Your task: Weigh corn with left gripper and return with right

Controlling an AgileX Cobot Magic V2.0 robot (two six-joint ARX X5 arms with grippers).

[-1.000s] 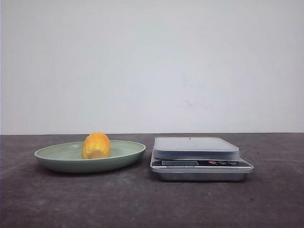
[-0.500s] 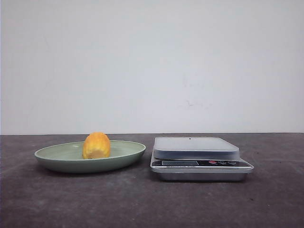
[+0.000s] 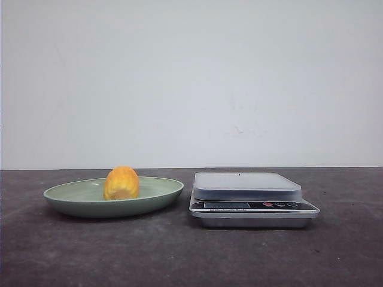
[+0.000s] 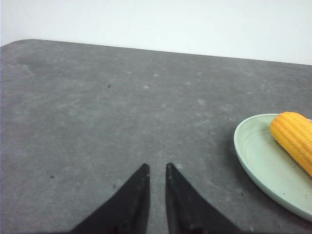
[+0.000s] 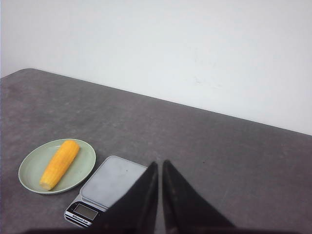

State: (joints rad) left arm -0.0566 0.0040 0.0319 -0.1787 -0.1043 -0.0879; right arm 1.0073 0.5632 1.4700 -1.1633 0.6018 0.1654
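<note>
The corn [image 3: 121,183] is a yellow-orange cob lying in a shallow green plate [image 3: 60,194] at the left of the table. From the front I see only its end, so it looks stubby. The right wrist view shows its full length [image 5: 59,164]. My left gripper [image 4: 157,166] hovers over bare table beside the plate [image 4: 261,165], its fingers nearly together and empty, with the corn [image 4: 295,139] off to one side. My right gripper [image 5: 160,163] is shut and empty, high above the table near the scale [image 5: 114,183]. Neither gripper shows in the front view.
A silver digital kitchen scale [image 3: 246,186] with a flat pale platform stands just right of the plate. The table is dark grey, with a white wall behind it.
</note>
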